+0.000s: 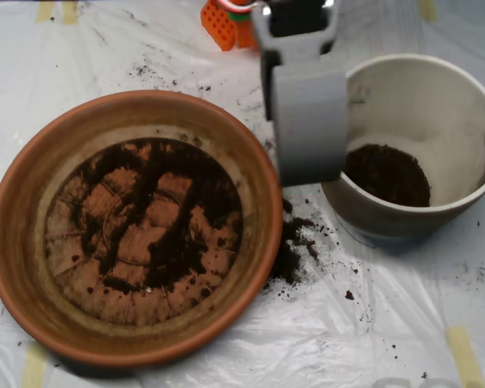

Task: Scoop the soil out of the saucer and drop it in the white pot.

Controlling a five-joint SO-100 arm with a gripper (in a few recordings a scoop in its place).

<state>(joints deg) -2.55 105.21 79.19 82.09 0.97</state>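
Note:
The terracotta saucer (32, 267) fills the left half of the overhead view. A thin, patchy layer of dark soil (166, 242) is smeared across its ridged base. At the right stands the white pot (461, 97), with a mound of soil (388, 174) on its floor. The grey scoop (311, 162) hangs over the pot's left rim, between the two vessels, with its lower end near the pot's soil. The scoop's shell hides whatever is inside it.
Spilled soil (295, 242) lies on the white plastic sheet between saucer and pot, with crumbs scattered around. An orange part (226, 24) of the arm sits at the top centre. Yellowish tape strips (465, 356) mark the sheet.

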